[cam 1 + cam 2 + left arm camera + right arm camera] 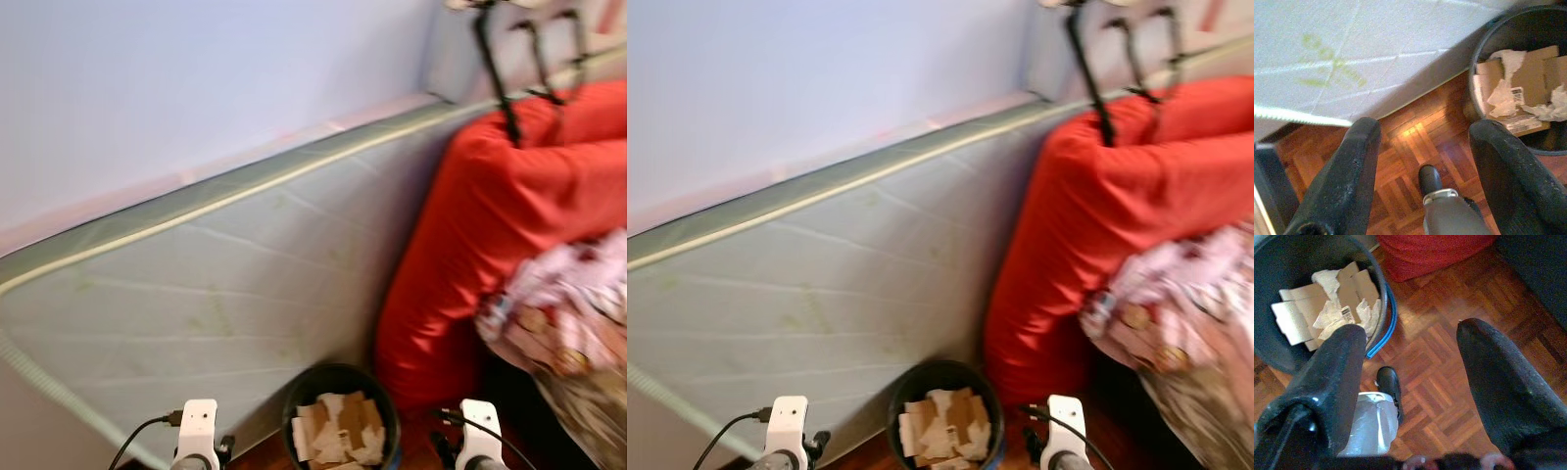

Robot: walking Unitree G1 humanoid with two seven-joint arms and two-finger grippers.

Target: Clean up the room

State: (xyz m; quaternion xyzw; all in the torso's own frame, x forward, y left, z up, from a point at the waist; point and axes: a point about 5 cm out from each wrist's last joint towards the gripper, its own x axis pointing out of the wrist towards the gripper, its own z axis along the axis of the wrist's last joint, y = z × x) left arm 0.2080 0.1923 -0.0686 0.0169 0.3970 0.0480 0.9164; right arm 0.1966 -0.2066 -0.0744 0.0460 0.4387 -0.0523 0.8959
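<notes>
- Hands low and near: left hand (1422, 161) and right hand (1410, 382) both spread wide, carrying nothing, over bare parquet floor (1449, 357).
- Bin (341, 377) just ahead between them, already stuffed with cardboard scraps (338, 431).
- Farther right, red bedding (490, 225) and patterned cloth (573, 313) are heaped up; tidying likely unfinished.

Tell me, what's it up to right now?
Left gripper open, empty, over the floor. Right gripper open, empty. Bin ahead, holding cardboard and paper. Mattress and red cushion flank it.

Home bedroom, propped mattress (225, 294), parquet floor (1415, 142)
</notes>
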